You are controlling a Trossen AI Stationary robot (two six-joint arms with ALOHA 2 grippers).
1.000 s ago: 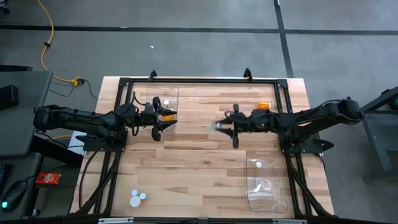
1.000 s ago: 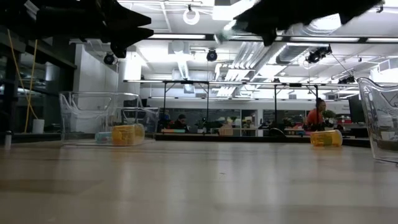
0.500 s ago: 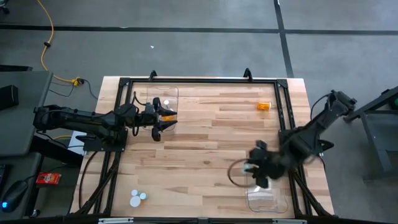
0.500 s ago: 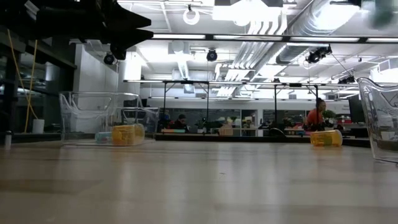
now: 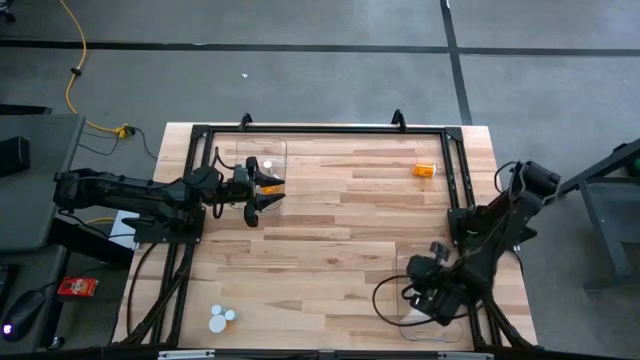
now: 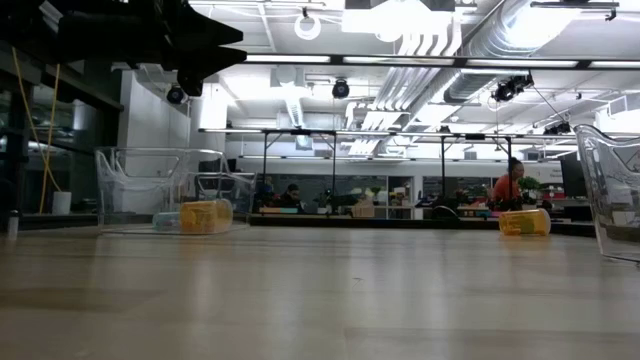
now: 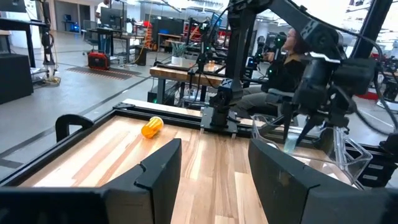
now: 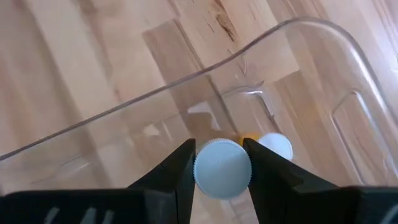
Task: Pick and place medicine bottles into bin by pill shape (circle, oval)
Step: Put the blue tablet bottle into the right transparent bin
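Observation:
My right gripper [image 5: 420, 292] is shut on a small pale teal-tinted bottle with a round whitish cap [image 8: 222, 169], above the clear bin [image 5: 432, 312] at the table's near right. The left wrist view shows it too, hanging over that bin [image 7: 290, 145]. My left gripper [image 5: 262, 203] is open and empty beside the clear bin [image 5: 262, 160] at the far left, which holds an amber bottle [image 5: 270, 185]. Another amber bottle [image 5: 425, 170] lies on its side at the far right. My right gripper pinches the teal-tinted bottle between its two fingers, one on each side of the cap [image 8: 222, 169]. The fingers point down from above. The bottle is lifted clear, cap up toward the wrist, above the inside of the bin.
The right bin holds a white-capped bottle [image 8: 275, 146]. Three white-capped bottles [image 5: 220, 319] stand at the near left corner. A black frame [image 5: 320, 130] runs around the table. Bare wood lies in the middle. People sit in the room beyond.
My right gripper has swung from the table's middle toward the near right corner with the teal-tinted bottle, and now hangs over the right bin, fingers pointing down. The bottle has stayed in its hold.

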